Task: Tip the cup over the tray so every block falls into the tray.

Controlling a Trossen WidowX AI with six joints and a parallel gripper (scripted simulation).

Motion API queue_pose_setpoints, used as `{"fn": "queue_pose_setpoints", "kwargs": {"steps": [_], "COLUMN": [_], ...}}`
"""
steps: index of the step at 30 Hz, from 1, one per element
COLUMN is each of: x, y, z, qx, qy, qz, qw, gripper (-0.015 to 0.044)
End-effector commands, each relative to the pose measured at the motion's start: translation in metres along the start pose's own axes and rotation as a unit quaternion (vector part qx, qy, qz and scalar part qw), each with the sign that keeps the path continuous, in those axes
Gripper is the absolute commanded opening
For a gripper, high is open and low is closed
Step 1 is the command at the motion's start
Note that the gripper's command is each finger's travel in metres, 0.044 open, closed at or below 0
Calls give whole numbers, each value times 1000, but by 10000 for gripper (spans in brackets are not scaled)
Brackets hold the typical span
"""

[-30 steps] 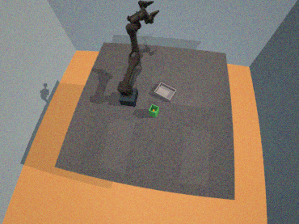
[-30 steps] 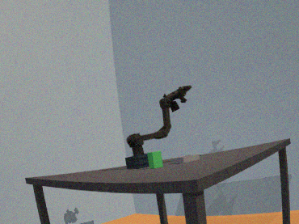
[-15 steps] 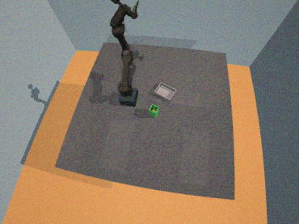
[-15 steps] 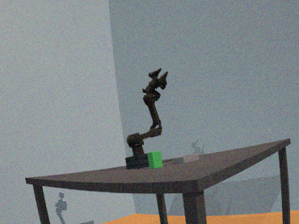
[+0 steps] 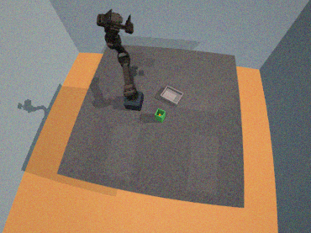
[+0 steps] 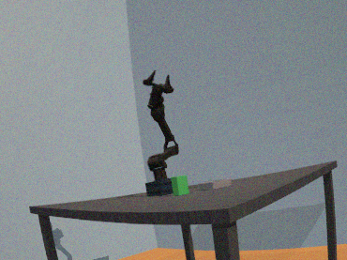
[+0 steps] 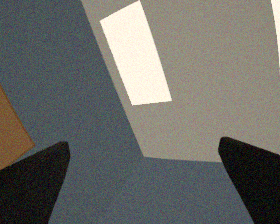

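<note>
Task barely begun: gripper [image 5: 131, 18] [image 6: 160, 74] [image 7: 146, 147] raised high, spread wide w/ nothing held. Green cup [image 5: 161, 115] [image 6: 180, 186] upright on table [image 5: 197, 152] [image 6: 141, 211], near tray [image 5: 171, 95] [image 6: 222, 184]; orange contents seen inside. Grasp, lift, tip all TBD.

We're scanning all three views, and we can read no lettering, numbers or signs anywhere (not one label!).

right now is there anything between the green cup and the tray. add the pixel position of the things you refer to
Nothing visible stands between the green cup [image 5: 158, 119] [image 6: 180, 186] and the tray [image 5: 171, 95] [image 6: 222, 184]; the top view shows just bare dark tabletop [image 5: 197, 152] [image 6: 141, 211] there.
</note>
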State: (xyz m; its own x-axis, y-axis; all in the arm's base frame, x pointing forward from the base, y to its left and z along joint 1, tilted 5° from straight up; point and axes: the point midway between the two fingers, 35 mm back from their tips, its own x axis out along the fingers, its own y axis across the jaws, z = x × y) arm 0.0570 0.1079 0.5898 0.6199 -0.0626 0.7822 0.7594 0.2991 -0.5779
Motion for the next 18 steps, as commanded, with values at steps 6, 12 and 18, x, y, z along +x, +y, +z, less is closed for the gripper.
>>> {"fn": "queue_pose_setpoints", "kwargs": {"steps": [6, 12, 18], "x": [-15, -42, -84], "y": [21, 65, 126], "z": [-149, -227, -287], "qx": [168, 252, 314], "qy": [175, 288, 401], "qz": [8, 36, 82], "qw": [970, 923, 857], "gripper": [440, 440, 440]}}
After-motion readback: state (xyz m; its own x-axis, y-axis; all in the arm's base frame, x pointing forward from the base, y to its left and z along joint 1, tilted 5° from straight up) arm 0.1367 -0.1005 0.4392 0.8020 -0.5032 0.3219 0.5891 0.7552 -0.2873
